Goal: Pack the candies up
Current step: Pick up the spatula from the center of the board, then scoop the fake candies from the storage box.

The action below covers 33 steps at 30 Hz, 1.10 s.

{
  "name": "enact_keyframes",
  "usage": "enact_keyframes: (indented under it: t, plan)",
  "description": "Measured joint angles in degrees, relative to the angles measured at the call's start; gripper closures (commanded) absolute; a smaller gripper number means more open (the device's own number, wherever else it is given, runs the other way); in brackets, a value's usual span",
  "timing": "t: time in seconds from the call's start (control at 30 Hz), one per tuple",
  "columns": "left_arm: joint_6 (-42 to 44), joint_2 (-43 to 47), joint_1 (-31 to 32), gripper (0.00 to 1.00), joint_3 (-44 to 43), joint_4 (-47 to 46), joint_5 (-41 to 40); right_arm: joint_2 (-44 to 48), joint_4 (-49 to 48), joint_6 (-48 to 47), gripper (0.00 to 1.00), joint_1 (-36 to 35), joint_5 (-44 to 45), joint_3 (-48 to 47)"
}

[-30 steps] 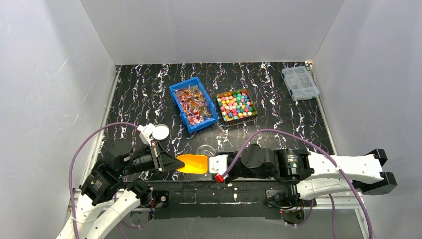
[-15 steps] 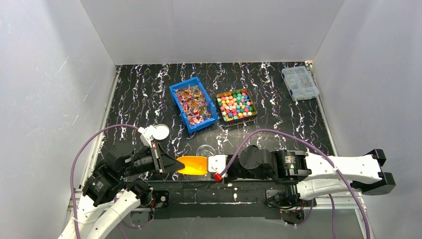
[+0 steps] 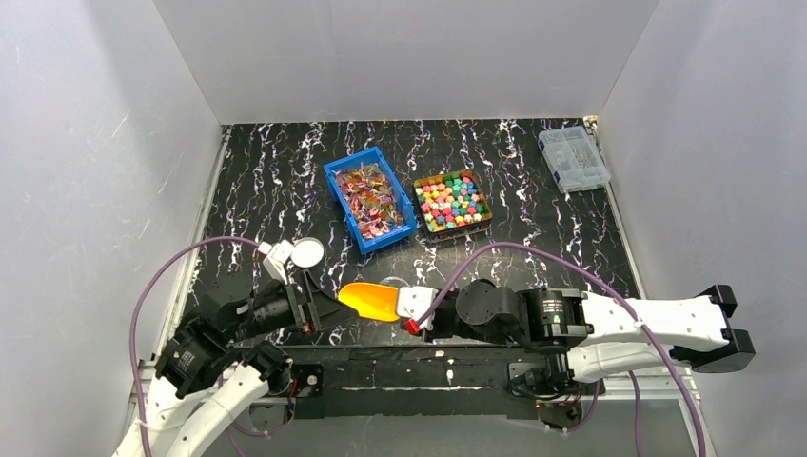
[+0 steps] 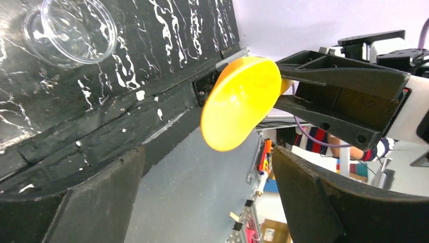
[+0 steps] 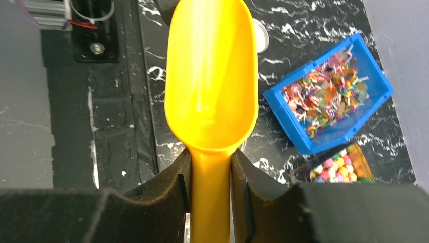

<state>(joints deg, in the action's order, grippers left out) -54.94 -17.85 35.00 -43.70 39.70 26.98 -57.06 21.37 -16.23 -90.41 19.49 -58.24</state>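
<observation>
**One clamped, one wide open**

Right wrist view: right gripper (image 5: 210, 174) clamped on handle of yellow plastic scoop (image 5: 211, 76). Left wrist view: left gripper (image 4: 207, 202) spread wide. Overhead: bright star-shaped candies (image 3: 453, 202) in brown tray (image 3: 420, 206), black white-veined table (image 3: 276, 181), white walls (image 3: 409, 57).

- Black marbled worktop (image 3: 266, 181) is carrying everything else.
- Blue bin (image 5: 342, 130) is sitting mid-worktop at an angle, w/ shiny foil-wrapped sweets (image 3: 369, 198) heaping inside.
- Clear compartment box (image 3: 573, 159) is lying at the far R corner, well apart from the bin.
- White round disc (image 3: 307, 252) is lying flat nr the front L.
- Clear round dish (image 4: 71, 31) is sitting flat nr the front edge.
- Yellow scoop (image 3: 369, 301) is hanging above the worktop, bowl pointing L, nr the dish.
</observation>
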Motion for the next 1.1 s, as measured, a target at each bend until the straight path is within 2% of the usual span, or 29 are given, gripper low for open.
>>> enact_keyframes:
  t: [0.2, 0.33, 0.5, 0.67, 0.93, 1.1]
  plan:
    - [6.58, -2.75, 0.0, 0.01, -4.2, 2.14, -4.96, -3.61, 4.9, 1.64, 0.99, 0.07, 5.81, -2.64]
    - [11.5, -6.56, 0.0, 0.01, -7.48, 3.21, -11.45, -8.39, 9.14, 3.1, 0.99, 1.14, 9.2, -7.32]
    - [16.87, -11.61, 0.0, 0.01, -9.75, 4.11, -21.11, -11.56, 13.2, 4.87, 0.99, 5.29, 10.43, -11.52]
    - [20.96, -18.1, 0.0, 0.01, -11.06, 3.34, -27.45, -14.38, 16.41, 6.1, 0.99, 10.23, 10.34, -15.76]
    - [24.44, -31.71, -1.31, 0.17, -14.53, -0.7, -30.86, -17.51, 18.58, 7.3, 0.99, 17.42, 7.43, -18.43]
    - [24.35, -40.09, -9.86, 0.23, -16.79, -4.48, -25.64, -17.81, 18.64, 8.59, 0.99, 20.46, 5.03, -18.45]
